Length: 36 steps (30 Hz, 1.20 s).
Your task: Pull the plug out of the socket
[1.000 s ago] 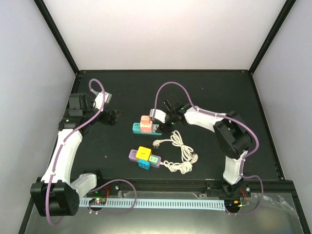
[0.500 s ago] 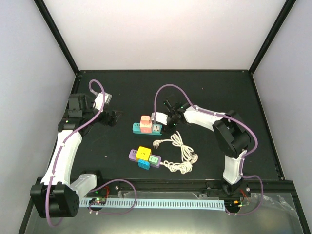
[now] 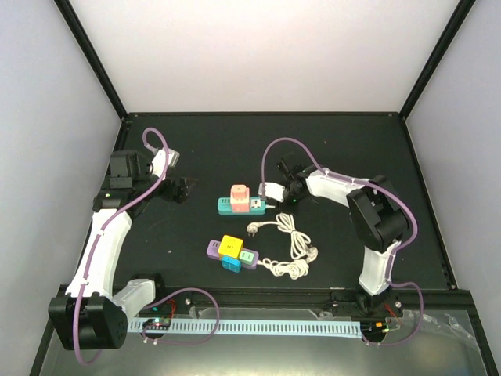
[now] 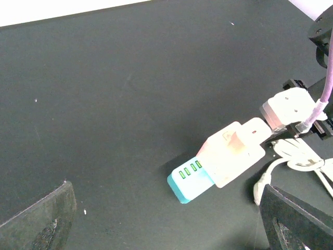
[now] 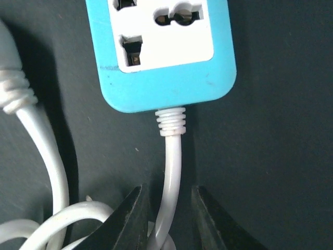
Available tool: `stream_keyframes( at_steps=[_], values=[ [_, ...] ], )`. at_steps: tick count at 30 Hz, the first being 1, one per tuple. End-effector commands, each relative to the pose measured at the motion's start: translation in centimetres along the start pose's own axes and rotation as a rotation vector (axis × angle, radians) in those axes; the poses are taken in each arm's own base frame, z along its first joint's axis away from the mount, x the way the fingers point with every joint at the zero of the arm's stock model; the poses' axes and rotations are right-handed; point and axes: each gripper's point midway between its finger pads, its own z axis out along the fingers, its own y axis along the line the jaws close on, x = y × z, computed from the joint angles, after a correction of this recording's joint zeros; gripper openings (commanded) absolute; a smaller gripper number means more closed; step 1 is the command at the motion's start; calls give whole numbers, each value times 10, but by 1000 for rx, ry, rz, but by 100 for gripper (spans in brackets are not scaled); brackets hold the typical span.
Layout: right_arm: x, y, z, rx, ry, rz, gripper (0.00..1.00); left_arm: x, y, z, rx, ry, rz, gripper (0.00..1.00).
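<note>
Right wrist view: crops the right gripper [image 5: 167,221] to two fingertips [image 5: 132,221] at the bottom edge, and the strip [image 5: 161,52] to one blue end. Hides the exact contact below the frame. Top external view: shows the pink plug [image 3: 239,195] seated on the strip at mid-table, just beyond a purple strip [image 3: 231,251] and a white coil [image 3: 290,249]. Leaves bare table [image 3: 337,145] behind and to the left, with the walls well off. Pinches the strip's cord [image 5: 170,166] between near-closed right fingers, just under the strain relief. Spreads the left gripper [image 3: 185,190] wide, touching nothing, well left of the plug.
</note>
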Motion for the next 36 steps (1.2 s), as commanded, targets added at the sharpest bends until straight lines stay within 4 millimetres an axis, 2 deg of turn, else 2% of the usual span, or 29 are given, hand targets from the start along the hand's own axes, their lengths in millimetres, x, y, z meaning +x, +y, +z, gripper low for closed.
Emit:
stream_keyframes(
  at_steps=[1,8,16,21,25,28,31,33,36],
  values=[
    [22,-16,-14,64,47,-20,25,-7,-8,-4,27,-17,26,99],
    [58,-25,-25,86,97,-21,21,-6,-6,-1,31,-3,32,99],
    [111,-34,-37,106,147,1,21,-1,-21,1,120,10,99,99],
    [121,-42,-47,126,128,-14,21,1,-35,-1,184,26,174,99],
    [117,-51,-52,160,104,-45,24,4,-45,1,220,40,227,99],
    [99,-52,-62,157,28,-43,39,5,-53,6,248,45,264,99],
    [73,-49,-75,148,-94,-44,59,5,-63,12,285,51,302,99],
    [59,-49,-84,156,-167,-46,68,3,-69,16,310,61,321,99],
    [39,-50,-95,147,-256,-49,75,1,-78,22,351,75,337,99]
  ],
)
